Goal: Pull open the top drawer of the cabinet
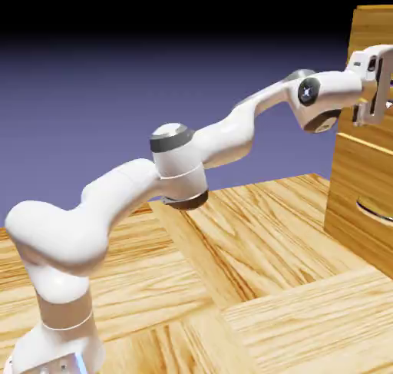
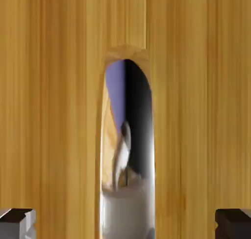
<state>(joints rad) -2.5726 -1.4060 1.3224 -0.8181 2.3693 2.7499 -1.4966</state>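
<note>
And here's the hand, fingers wide apart, one on each side of the silvery handle! The bar lies straight ahead between them, long axis crossing their closing line, with the top drawer just beyond, high on the cabinet.

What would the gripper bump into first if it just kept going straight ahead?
Probably the top drawer's shiny handle or the wooden drawer front around it. The handle lies between the gripper's fingertips, so they might pass beside it; depth is hard to judge.
</note>
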